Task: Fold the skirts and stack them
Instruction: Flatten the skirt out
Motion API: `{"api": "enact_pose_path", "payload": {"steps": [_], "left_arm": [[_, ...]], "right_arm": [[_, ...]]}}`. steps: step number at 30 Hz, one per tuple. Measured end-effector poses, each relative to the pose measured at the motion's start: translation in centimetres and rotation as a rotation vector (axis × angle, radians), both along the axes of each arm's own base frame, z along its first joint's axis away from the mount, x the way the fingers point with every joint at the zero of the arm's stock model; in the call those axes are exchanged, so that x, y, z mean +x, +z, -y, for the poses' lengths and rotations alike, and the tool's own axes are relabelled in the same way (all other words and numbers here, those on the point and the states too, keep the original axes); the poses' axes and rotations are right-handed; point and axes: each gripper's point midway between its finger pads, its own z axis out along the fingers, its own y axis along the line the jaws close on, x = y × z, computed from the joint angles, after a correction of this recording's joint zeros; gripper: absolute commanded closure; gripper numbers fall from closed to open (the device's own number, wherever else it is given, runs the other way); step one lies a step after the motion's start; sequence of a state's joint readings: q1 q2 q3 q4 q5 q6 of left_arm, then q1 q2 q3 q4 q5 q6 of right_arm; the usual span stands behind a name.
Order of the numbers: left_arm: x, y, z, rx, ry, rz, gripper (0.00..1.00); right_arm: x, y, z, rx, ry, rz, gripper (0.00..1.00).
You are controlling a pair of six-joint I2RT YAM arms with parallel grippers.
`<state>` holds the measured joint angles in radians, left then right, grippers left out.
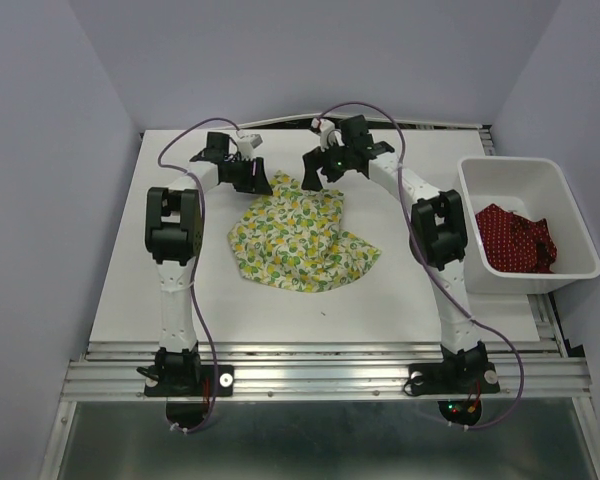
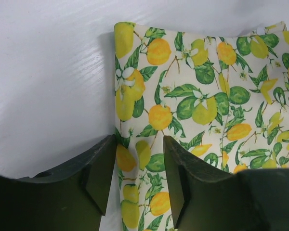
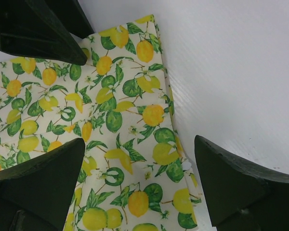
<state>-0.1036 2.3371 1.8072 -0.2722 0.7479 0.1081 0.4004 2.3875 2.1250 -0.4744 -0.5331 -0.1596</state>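
The lemon-print skirt [image 1: 298, 240] lies spread on the bench [image 1: 380, 310]. At its far edge the left tool [image 2: 139, 144] straddles one corner, jaws parted; the right tool [image 3: 138, 142] gapes wide over the other. The red dotted skirt [image 1: 515, 240] sits bunched in a white bin [image 1: 510, 172], well right.

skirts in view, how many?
2. The lemon-print skirt lies spread on the table, toward its far side. The red dotted skirt is crumpled inside the white bin on the right. More could be hidden beneath it.
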Motion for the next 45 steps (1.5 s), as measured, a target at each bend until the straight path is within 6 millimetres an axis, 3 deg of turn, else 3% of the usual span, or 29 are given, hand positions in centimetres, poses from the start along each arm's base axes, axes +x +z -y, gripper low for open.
{"api": "enact_pose_path", "payload": {"steps": [13,19,23,25,27,32,36,42,45], "left_arm": [[4.4,0.3,0.1,0.04,0.041,0.077,0.41],[4.3,0.1,0.8,0.033,0.008,0.08,0.6],[3.2,-0.3,1.6,0.05,-0.057,0.079,0.73],[2.6,-0.5,2.3,0.056,-0.101,0.085,0.9],[1.9,-0.7,3.0,0.068,-0.143,0.092,0.99],[0.0,-0.6,5.0,0.109,-0.245,0.128,1.0],[-3.4,-0.2,5.6,0.171,-0.332,0.164,1.0],[-6.1,3.2,7.0,0.186,-0.487,0.317,1.0],[-6.4,5.2,7.3,0.177,-0.549,0.411,1.0]], "right_arm": [[1.3,0.0,2.5,0.033,-0.053,-0.028,0.01],[1.5,0.2,3.2,0.051,-0.062,-0.041,0.0],[1.4,0.4,3.2,0.071,-0.044,-0.048,0.0],[1.2,0.5,3.1,0.081,-0.027,-0.049,0.0],[1.0,0.7,2.9,0.088,-0.007,-0.045,0.0],[0.4,1.0,2.6,0.113,0.072,-0.022,0.01],[-0.6,0.5,2.8,0.131,0.15,-0.011,0.01],[-2.0,1.5,4.6,0.157,0.242,0.041,0.0],[-2.7,3.9,5.4,0.17,0.285,0.109,0.01]]}}
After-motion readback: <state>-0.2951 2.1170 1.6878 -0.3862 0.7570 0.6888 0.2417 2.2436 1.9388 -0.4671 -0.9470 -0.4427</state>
